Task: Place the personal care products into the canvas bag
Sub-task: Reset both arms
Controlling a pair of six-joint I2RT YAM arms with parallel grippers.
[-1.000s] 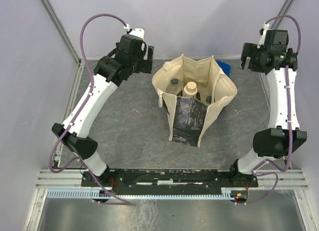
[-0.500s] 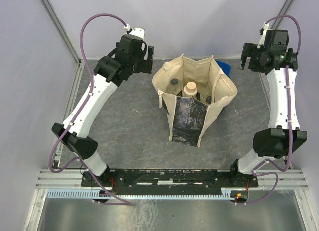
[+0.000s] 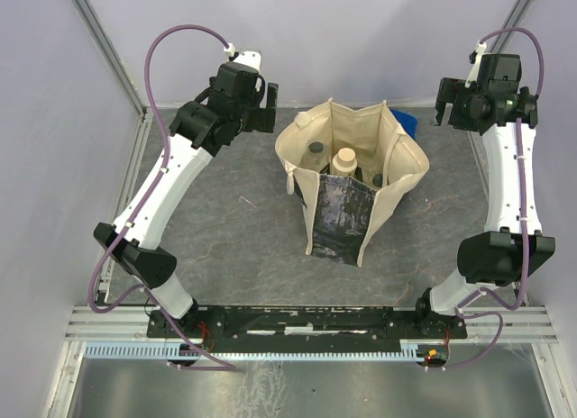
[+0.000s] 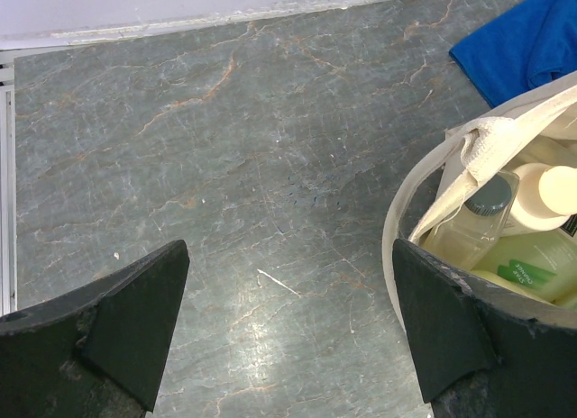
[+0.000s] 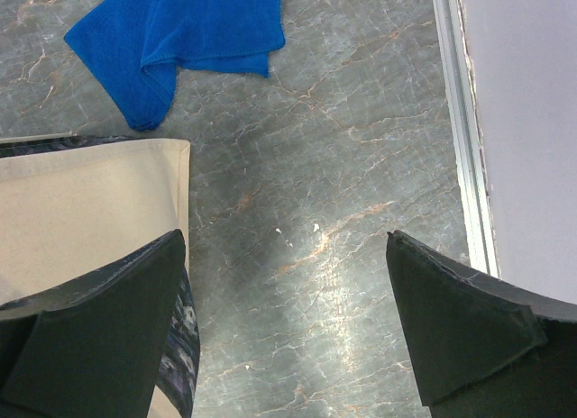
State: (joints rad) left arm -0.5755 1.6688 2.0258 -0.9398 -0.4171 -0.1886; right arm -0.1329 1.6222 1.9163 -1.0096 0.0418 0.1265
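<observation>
The beige canvas bag (image 3: 347, 179) with a dark printed panel stands open in the middle of the table. Inside it I see a beige jar (image 3: 343, 159) and black-capped bottles (image 3: 315, 149). The left wrist view shows the bag's rim (image 4: 401, 211), a clear black-capped bottle (image 4: 482, 211), a pale-capped bottle (image 4: 545, 193) and a yellow-green bottle (image 4: 532, 265) inside. My left gripper (image 3: 269, 107) is open and empty, up left of the bag. My right gripper (image 3: 444, 103) is open and empty, up right of the bag; its view shows the bag's side (image 5: 86, 211).
A blue cloth (image 5: 180, 40) lies on the grey marbled table behind the bag, also showing in the top view (image 3: 406, 121) and the left wrist view (image 4: 523, 44). Metal rails (image 5: 460, 121) edge the table, with pale walls beyond.
</observation>
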